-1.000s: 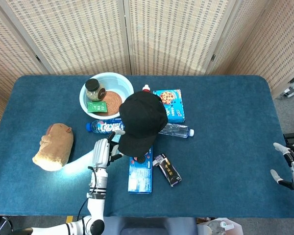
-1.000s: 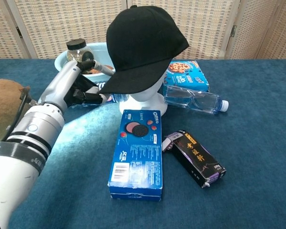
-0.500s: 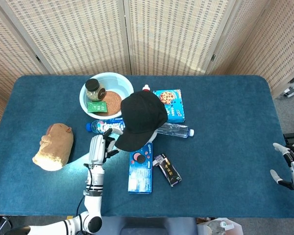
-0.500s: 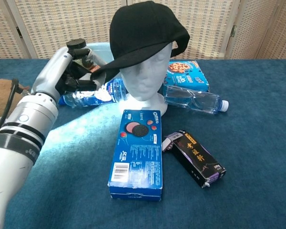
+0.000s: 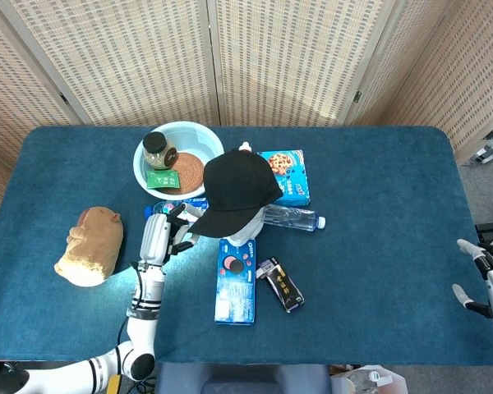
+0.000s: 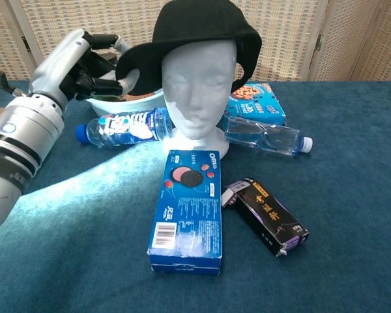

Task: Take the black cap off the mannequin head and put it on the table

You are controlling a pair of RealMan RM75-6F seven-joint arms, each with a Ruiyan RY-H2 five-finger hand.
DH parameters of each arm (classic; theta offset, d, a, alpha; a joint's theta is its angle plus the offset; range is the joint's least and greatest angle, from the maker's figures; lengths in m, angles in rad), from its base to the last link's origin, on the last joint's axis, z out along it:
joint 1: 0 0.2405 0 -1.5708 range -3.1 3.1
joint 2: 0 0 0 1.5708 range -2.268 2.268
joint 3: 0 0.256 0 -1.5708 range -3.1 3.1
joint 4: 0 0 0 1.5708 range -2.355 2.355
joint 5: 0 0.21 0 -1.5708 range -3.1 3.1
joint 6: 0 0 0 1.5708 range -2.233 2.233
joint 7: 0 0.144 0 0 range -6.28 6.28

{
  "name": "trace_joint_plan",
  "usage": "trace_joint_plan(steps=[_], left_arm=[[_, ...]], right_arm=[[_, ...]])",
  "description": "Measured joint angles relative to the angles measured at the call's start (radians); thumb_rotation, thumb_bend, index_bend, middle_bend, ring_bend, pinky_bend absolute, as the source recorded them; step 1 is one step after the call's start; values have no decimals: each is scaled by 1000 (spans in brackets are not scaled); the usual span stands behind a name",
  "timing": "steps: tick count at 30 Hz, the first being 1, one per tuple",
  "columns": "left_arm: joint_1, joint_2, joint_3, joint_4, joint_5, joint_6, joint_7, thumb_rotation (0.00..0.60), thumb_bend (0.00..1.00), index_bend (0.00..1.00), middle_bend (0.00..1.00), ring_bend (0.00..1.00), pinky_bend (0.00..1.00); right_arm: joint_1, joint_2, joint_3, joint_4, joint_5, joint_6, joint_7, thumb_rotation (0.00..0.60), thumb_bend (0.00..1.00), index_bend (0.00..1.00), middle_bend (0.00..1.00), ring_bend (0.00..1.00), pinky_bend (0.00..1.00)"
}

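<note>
Left hand point(image 6: 85, 62) has the brim of the black cap point(image 6: 195, 29) pinched at its edge, fingers curled around the peak, and that grip makes sense: the brim is the one stiff part that gives leverage to tip the crown up and back. The cap sits tilted on the mannequin head point(image 6: 197, 85), peak raised so the whole white face shows beneath it, crown hanging on at the top and back. From the head view the left hand point(image 5: 166, 234) looks to be just beside the brim, though the fingers are too small there to read the contact for sure. Right hand point(image 5: 486, 279) waits well apart at the far edge of the worktop point(image 5: 378, 246), fingers spread, holding nothing. My call: the lift-off is under way, and bare blue cloth on the right offers a landing spot for the cap.
</note>
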Motion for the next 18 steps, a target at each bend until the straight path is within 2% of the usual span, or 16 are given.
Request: trace_joint_plan(steps=[8, 18], left_arm=[[-35, 68, -21, -33, 26, -10, -9, 600, 473, 708, 1000, 1000, 1000], [-99, 86, -74, -37, 12, -16, 17, 600, 473, 706, 1000, 1000, 1000]], right_arm=[[1, 0, 1, -7, -2, 2, -6, 600, 306, 188, 268, 158, 165], [0, 1, 1, -13, -5, 7, -10, 600, 307, 188, 268, 158, 165]])
